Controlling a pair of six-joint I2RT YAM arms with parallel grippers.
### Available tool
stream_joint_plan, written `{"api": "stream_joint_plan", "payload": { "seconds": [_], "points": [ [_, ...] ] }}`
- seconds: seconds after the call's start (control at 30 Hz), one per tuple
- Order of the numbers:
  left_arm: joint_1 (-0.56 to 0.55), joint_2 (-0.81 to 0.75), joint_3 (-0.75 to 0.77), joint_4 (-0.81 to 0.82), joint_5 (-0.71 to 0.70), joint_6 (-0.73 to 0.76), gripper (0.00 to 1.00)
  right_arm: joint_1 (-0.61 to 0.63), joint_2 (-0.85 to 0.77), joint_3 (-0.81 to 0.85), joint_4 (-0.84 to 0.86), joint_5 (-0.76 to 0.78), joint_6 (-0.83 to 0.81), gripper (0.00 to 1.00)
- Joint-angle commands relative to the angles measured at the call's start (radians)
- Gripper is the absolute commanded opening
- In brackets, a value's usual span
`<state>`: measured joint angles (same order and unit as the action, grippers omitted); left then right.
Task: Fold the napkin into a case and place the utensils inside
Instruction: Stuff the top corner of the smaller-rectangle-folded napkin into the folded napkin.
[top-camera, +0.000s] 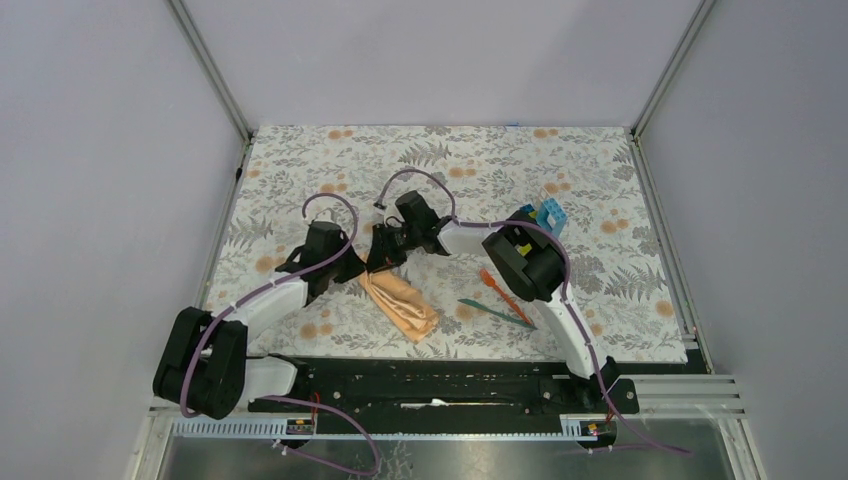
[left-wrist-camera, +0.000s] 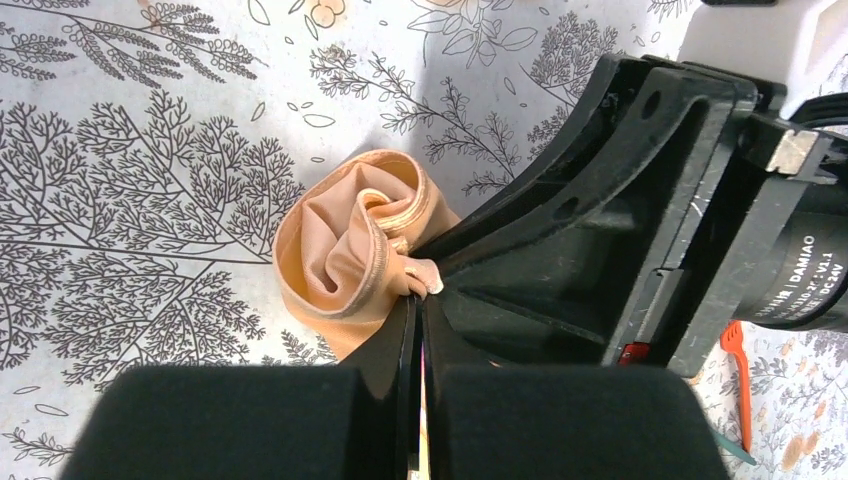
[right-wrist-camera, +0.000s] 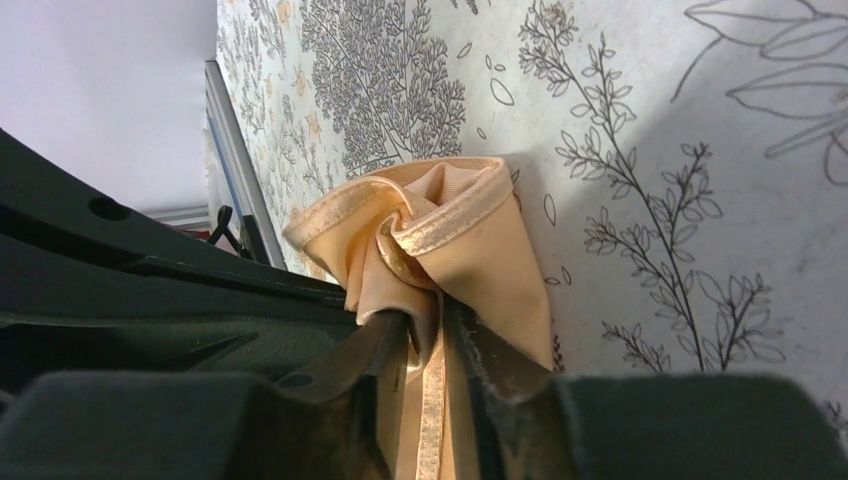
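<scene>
Now 2 utensils (top-camera: 490, 309) lie on the mat (top-camera: 300, 180), outside the case (top-camera: 402, 305).

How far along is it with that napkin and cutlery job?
Done: the napkin is folded into a narrow packet on the floral mat. In hand: the left gripper pinches, and the right gripper is letting go of, its far end, where the cloth gapes like a mouth. Left: the orange utensil and the teal utensil lie on the mat beside it, not yet inside.

Overhead view far; both wrist views share the napkin (left-wrist-camera: 335, 250) close-up
</scene>
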<state>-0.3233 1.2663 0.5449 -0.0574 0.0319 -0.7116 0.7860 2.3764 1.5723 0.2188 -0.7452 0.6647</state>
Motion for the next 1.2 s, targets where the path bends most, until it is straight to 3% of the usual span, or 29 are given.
{"api": "stream_joint_plan", "payload": {
  "seconds": [0.0, 0.17, 0.63, 1.17],
  "points": [
    [-0.005, -0.043, -0.025, 0.064, -0.011, -0.021, 0.00, 0.013, -0.068, -0.010, -0.137, 0.023, -0.108, 0.33],
    [-0.003, -0.074, -0.058, 0.059, -0.029, -0.012, 0.00, -0.017, -0.158, -0.066, -0.100, 0.007, -0.100, 0.46],
    [-0.003, -0.091, -0.070, 0.059, -0.013, -0.003, 0.00, -0.030, -0.169, -0.008, -0.141, 0.027, -0.146, 0.56],
    [-0.003, -0.085, -0.069, 0.053, 0.006, -0.003, 0.00, -0.027, -0.122, 0.067, -0.171, 0.030, -0.173, 0.53]
  ]
}}
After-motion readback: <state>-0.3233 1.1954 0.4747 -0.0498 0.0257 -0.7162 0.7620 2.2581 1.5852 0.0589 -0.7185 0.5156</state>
